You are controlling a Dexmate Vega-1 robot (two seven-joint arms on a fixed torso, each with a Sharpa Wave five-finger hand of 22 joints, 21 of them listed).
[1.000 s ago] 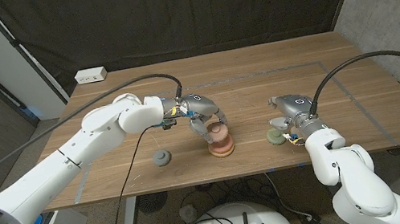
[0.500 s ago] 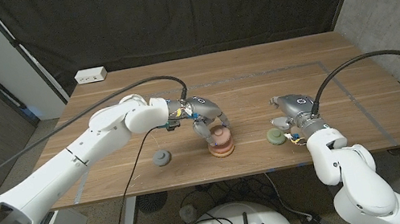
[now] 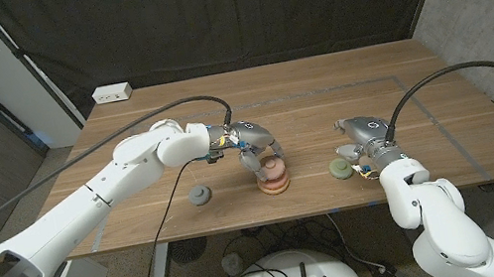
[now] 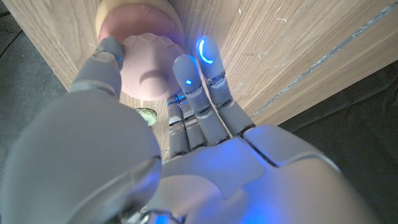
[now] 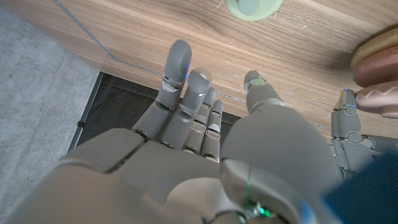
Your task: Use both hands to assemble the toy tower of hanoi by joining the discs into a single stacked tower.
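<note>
A short stack of discs (image 3: 275, 184) stands near the table's front middle, tan and brown below. My left hand (image 3: 254, 149) reaches over it and grips the pink disc (image 3: 273, 167) on top; in the left wrist view the thumb and fingers (image 4: 202, 81) clasp the pink disc (image 4: 146, 62) over a tan disc (image 4: 140, 12). A green disc (image 3: 339, 167) lies right of the stack, just in front of my right hand (image 3: 361, 145). The right wrist view shows my right hand (image 5: 205, 106) empty, fingers apart, a little short of the green disc (image 5: 252, 7). A grey disc (image 3: 199, 196) lies left of the stack.
The wooden table (image 3: 322, 106) has tape lines on its surface, and its front edge runs close to the discs. A white power strip (image 3: 112, 94) sits at the back left corner. A black cable trails across the table from each arm.
My left hand has brought the pink disc slightly down onto the stack. The right hand, the green disc and the grey disc have stayed in place.
</note>
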